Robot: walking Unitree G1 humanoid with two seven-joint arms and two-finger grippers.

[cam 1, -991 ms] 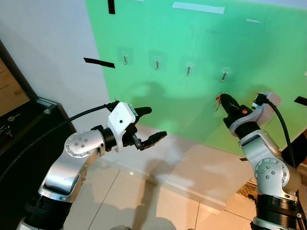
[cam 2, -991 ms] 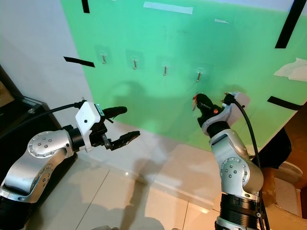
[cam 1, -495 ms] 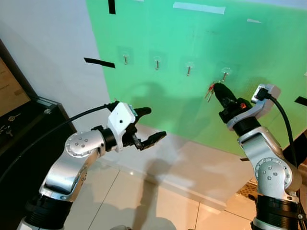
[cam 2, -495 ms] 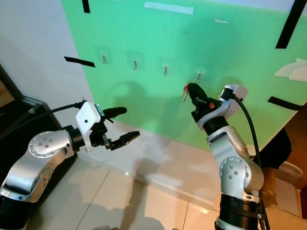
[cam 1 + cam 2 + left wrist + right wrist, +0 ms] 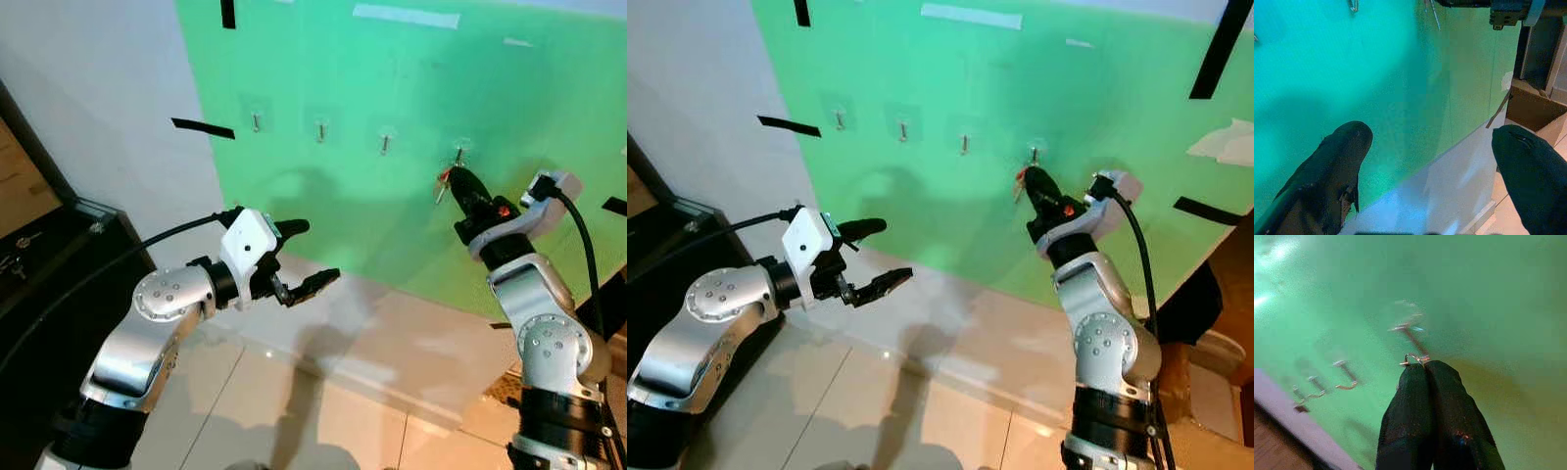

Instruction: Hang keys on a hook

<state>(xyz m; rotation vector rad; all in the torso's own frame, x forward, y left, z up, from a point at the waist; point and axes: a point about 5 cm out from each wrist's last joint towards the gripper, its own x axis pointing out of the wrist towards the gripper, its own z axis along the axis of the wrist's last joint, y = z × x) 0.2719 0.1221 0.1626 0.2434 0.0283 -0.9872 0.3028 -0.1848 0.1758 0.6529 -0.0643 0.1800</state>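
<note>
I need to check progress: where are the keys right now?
In the left eye view, the keys are pinched in the right gripper, just below the rightmost hook on the green wall.

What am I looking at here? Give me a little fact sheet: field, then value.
Setting: green board on a wall, tiled floor below
Hooks: four in a row; the rightmost hook is the one being approached
Right gripper: raised to the board just below that hook, fingers pressed together on the keys
Key ring: at the fingertips, right by the hook's tip in the right wrist view; whether it is on the hook cannot be told
Left gripper: held out in front of the board, fingers apart, holding nothing
</note>
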